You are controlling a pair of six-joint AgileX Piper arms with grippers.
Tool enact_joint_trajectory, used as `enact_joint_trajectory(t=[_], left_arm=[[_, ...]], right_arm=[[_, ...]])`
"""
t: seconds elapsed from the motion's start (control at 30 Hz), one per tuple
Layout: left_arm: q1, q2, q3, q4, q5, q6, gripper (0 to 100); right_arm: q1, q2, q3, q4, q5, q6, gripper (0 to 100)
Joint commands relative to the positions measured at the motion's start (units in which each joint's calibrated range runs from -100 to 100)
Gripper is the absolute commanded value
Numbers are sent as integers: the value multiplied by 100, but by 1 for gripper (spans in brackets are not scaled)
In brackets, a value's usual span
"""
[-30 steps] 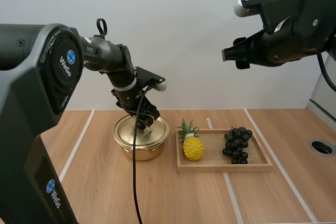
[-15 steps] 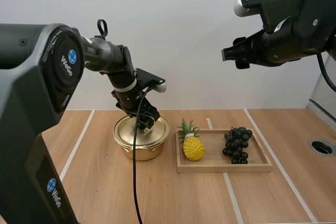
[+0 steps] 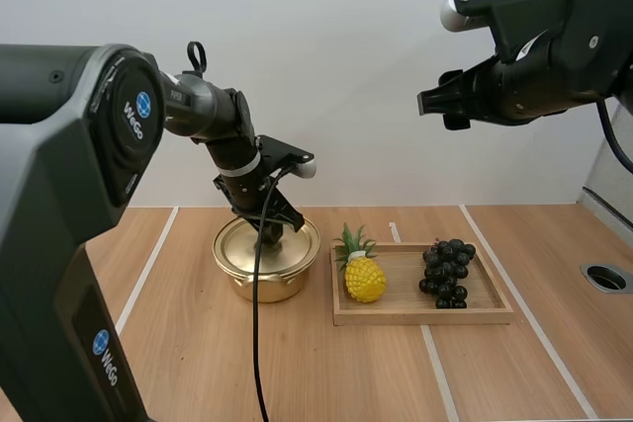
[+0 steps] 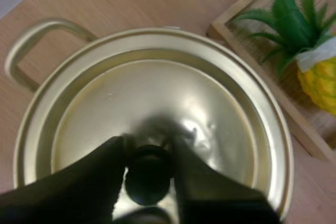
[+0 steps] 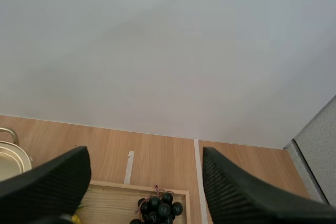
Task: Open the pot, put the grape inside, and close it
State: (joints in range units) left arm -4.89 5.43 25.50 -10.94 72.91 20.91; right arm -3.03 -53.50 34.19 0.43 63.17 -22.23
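Note:
A gold pot (image 3: 259,286) stands on the table with its lid (image 4: 157,87) on. My left gripper (image 3: 270,234) is down on the lid's middle, and its two fingers press the black knob (image 4: 148,177) from both sides. A bunch of dark grapes (image 3: 447,272) lies at the right end of the wooden tray (image 3: 425,315). My right gripper (image 3: 427,104) hangs high above the tray, open and holding nothing; the grapes (image 5: 157,208) lie far below it.
A toy pineapple (image 3: 363,274) lies on the tray's left end, close to the pot's right side. White tape lines cross the table. A round hole (image 3: 605,277) is set in the table at the far right.
My left gripper's fingers have come together from wide apart onto the lid's knob. The right arm has not moved.

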Motion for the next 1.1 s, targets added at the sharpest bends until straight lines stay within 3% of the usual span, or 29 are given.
enact_joint_trajectory(t=[0.0, 0.3, 0.6, 0.93, 1.07], left_arm=[[-18, -50, 5, 53, 119, -26, 0], [-18, -1184, -215, 53, 486, -186, 0], [-18, -3234, -1636, 53, 471, -617, 0], [-18, -4759, -3309, 123, -814, -1369, 0], [-18, -5077, -3764, 586, -1178, -1695, 0]], right_arm=[[-14, -33, -41, 14, 5, -49, 100], [-14, -33, -41, 14, 5, -49, 100], [-14, -33, -41, 14, 200, -49, 100], [-14, 31, -41, 61, 1005, -12, 100], [-14, 180, -41, 285, 1520, -12, 100]])
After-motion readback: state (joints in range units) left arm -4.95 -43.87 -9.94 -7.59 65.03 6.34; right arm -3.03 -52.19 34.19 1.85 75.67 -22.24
